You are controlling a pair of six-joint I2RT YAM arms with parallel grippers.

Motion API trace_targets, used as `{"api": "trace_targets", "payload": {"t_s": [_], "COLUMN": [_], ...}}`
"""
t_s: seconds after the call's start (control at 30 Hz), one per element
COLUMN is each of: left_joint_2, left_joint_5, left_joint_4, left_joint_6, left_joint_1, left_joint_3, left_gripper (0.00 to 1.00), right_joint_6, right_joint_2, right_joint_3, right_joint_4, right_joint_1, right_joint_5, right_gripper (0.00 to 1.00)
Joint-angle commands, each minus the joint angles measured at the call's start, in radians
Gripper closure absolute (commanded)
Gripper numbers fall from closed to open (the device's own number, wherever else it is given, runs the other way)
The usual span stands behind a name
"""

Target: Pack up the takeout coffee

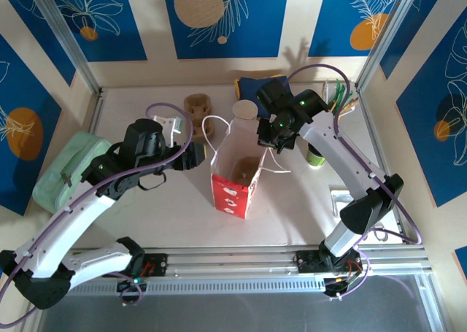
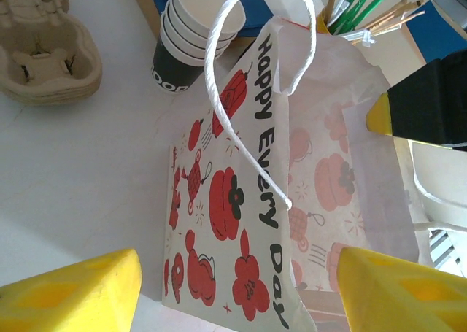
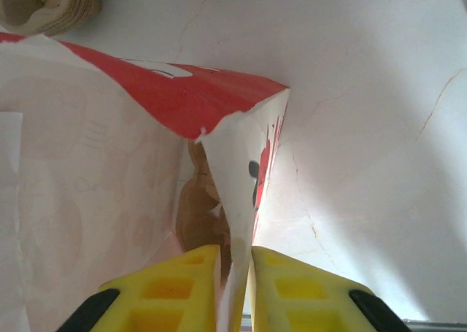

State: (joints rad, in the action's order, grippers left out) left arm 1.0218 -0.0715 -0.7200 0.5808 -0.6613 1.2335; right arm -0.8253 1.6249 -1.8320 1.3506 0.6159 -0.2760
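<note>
While our right gripper (image 3: 235,255) kept a small gap, its jaws closing on the rim of the paper bag (image 3: 95,186), our left gripper (image 2: 237,266) hung beside the bag with jaws wide apart; we saw the coffee cup (image 1: 316,157) standing right of centre, well apart from the bag.

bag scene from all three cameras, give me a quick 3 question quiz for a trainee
1. True or false: the right claw is shut on the bag's top edge.
2. Pick one. The left claw is: A) open beside the bag; B) shut on a handle; C) holding a cup.
3. Fill in: the coffee stands ___ the bag (inside or outside).

Key: 1 false; 2 A; 3 outside, off to the bag's right in the top view.
</note>
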Motion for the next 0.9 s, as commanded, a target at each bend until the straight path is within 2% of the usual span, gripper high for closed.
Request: {"api": "trace_targets", "payload": {"t_s": [0.0, 0.13, 0.37, 0.57, 0.87], "left_joint_2": [-0.032, -0.064, -0.193, -0.328, -0.373], "left_joint_5": [0.030, 0.084, 0.333, 0.490, 0.545], "left_joint_4": [-0.019, -0.031, -0.052, -0.042, -0.058], "left_joint_6": [-0.013, -0.012, 0.020, 0.047, 0.048], "left_joint_1": [0.007, 0.007, 0.007, 0.008, 0.007], "left_joint_3": [0.004, 0.005, -0.046, -0.113, -0.121], "left_gripper": [0.28, 0.28, 0.28, 0.27, 0.27], "right_joint_6": [0.020, 0.046, 0.116, 0.185, 0.291], "right_joint_2": [-0.014, -0.054, -0.148, -0.248, -0.375], "right_joint_3": [0.010, 0.030, 0.086, 0.168, 0.317], "right_joint_4": [-0.025, -0.078, -0.189, -0.308, -0.471], "right_joint_1": [0.021, 0.059, 0.139, 0.193, 0.273], "right_joint_5": [0.015, 0.005, -0.013, -0.015, 0.033], "right_gripper": [0.87, 0.91, 1.00, 1.00, 1.00]}}
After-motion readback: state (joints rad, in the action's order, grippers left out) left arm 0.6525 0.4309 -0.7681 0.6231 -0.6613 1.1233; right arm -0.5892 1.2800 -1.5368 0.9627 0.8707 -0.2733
